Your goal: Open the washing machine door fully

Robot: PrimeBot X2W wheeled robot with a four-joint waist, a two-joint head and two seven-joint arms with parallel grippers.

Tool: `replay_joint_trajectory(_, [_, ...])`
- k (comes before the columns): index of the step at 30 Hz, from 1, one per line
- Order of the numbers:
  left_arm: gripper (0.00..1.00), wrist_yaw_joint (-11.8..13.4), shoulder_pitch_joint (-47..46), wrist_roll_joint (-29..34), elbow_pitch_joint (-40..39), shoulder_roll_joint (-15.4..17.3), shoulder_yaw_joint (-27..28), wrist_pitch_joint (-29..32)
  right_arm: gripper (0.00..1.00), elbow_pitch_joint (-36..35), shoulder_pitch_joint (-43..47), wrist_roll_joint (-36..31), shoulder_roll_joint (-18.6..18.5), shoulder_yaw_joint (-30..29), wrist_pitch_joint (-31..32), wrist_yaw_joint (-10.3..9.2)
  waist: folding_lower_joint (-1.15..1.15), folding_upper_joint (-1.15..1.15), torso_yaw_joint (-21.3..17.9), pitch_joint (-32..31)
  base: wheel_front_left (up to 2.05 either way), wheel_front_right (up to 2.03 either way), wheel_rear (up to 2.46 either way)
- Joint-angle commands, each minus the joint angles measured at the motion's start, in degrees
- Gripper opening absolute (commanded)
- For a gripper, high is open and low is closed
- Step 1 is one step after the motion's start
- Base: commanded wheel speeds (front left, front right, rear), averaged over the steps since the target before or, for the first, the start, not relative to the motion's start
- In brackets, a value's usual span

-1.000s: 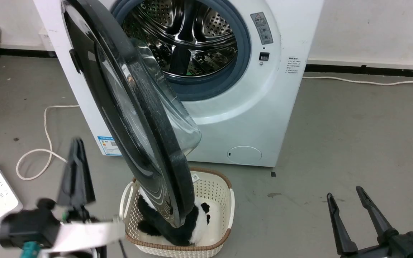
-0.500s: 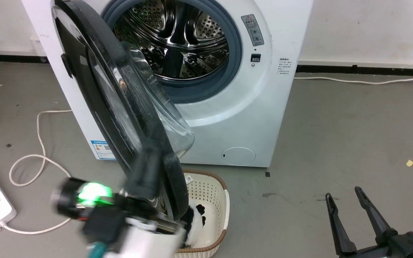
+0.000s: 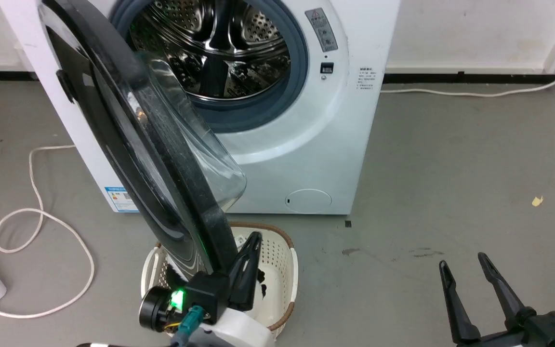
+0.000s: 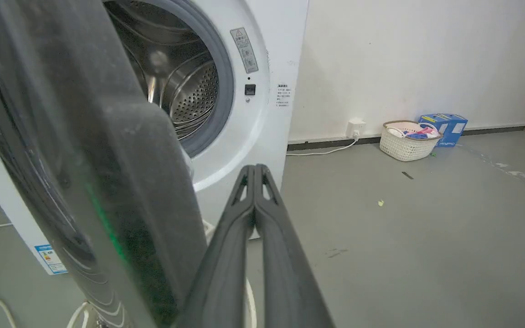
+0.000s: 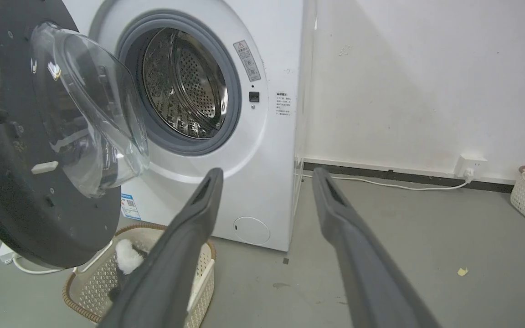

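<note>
Standing against the far wall, the washing machine (image 3: 335, 144) is the biggest thing in the scene, its steel drum (image 3: 219, 53) exposed. The washing machine door (image 3: 113, 125) hangs from its hinge on the left of the opening. It is swung out toward the near side, so the head view meets it almost edge-on, glass bowl facing right. I judge it about halfway, not fully open. Under its lower rim, on the floor, sits a pale basket (image 3: 282, 262) with something black-and-white and furry in it (a soft toy, perhaps). The left gripper (image 3: 254, 238) is just to the right of that lower rim, on the door's inner side. Its jaws are pressed flat together with nothing between them, probably so the pair works as one stiff paddle to push the door leftward. Whether it touches the rim I cannot tell. The right gripper (image 3: 463, 260) sits well apart at the near right, jaws spread wide and empty, likely parked out of the door's path.
</note>
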Motion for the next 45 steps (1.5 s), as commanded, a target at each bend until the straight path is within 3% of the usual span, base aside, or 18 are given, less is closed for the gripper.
replay_joint_trajectory(1, [0.00,0.7,-0.3,-0.6,0.9,0.1,0.4,-0.2,1.00,0.1,-0.6,0.3,0.3,0.0,-0.2,0.05,0.00,0.00,-0.1,0.3,0.00,0.00,0.00])
replay_joint_trajectory(10, [0.00,2.1,-2.3,-2.2,9.0,0.3,1.6,-1.4,1.00,0.9,-0.7,1.1,0.3,-0.3,-0.2,0.05,0.00,0.00,1.6,0.8,0.00,0.00,0.00])
replay_joint_trajectory(20, [0.00,3.1,0.1,-3.9,9.7,1.5,3.3,-3.9,1.00,1.6,0.2,1.5,0.3,0.0,-0.2,0.05,0.00,0.00,9.0,-0.6,0.00,0.00,0.00])
replay_joint_trajectory(33, [0.00,6.0,2.6,-6.9,5.4,6.1,10.0,-3.3,1.00,2.2,0.0,1.0,0.3,0.8,-0.2,0.05,0.00,0.00,18.5,0.2,0.00,0.00,0.00])
replay_joint_trajectory(45, [0.00,5.4,-2.5,-11.7,7.3,13.2,18.4,-0.5,1.00,1.6,-2.6,-1.6,0.3,1.7,-0.2,0.05,0.00,0.00,20.2,7.3,0.00,0.00,0.00])
